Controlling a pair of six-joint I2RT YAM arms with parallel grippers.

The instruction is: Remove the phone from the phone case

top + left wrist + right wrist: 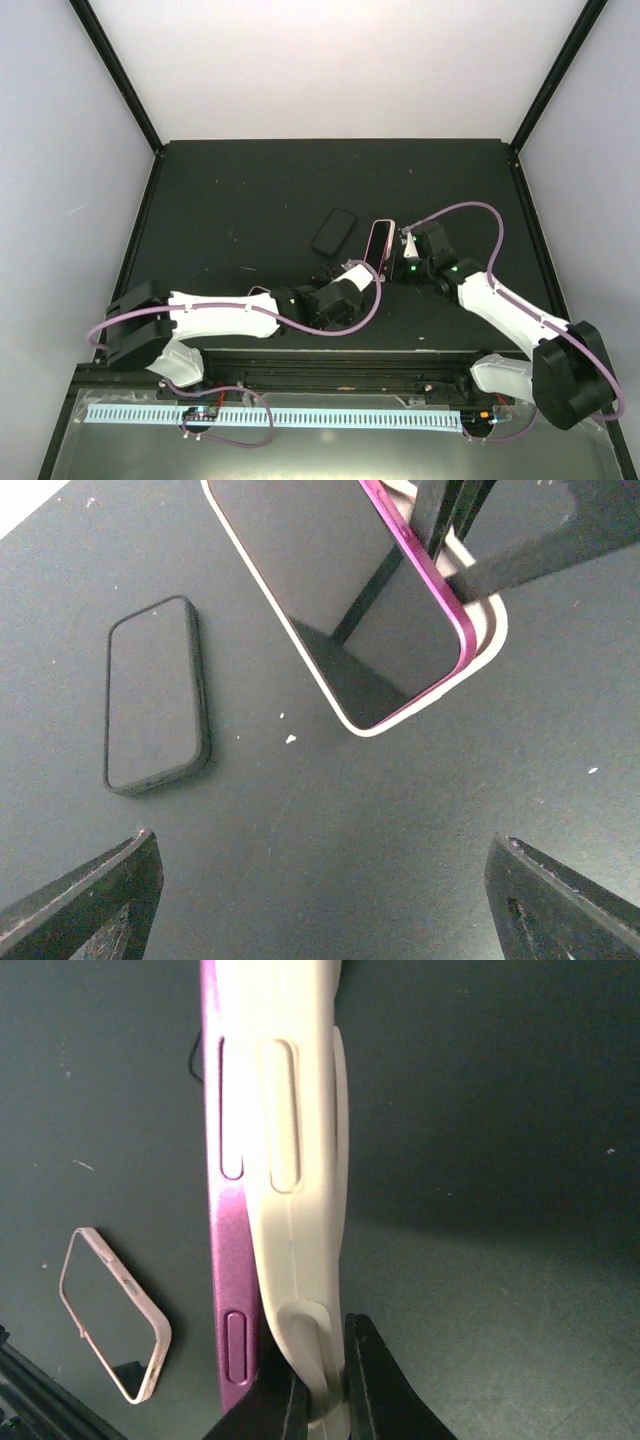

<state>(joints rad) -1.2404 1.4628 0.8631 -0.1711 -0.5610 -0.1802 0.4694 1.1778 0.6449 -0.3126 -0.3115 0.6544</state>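
A purple phone sits in a cream case, held up on its edge over the black table. My right gripper is shut on the case's rim at the near end, where the case bows away from the phone's side. In the top view the phone and case stand mid-table with the right gripper beside them. In the left wrist view the phone's dark screen faces me, with the cream case behind it. My left gripper is open and empty, just short of the phone.
A second dark phone-shaped slab lies flat to the left of the held phone; it also shows in the left wrist view. The black table is ringed by a black frame.
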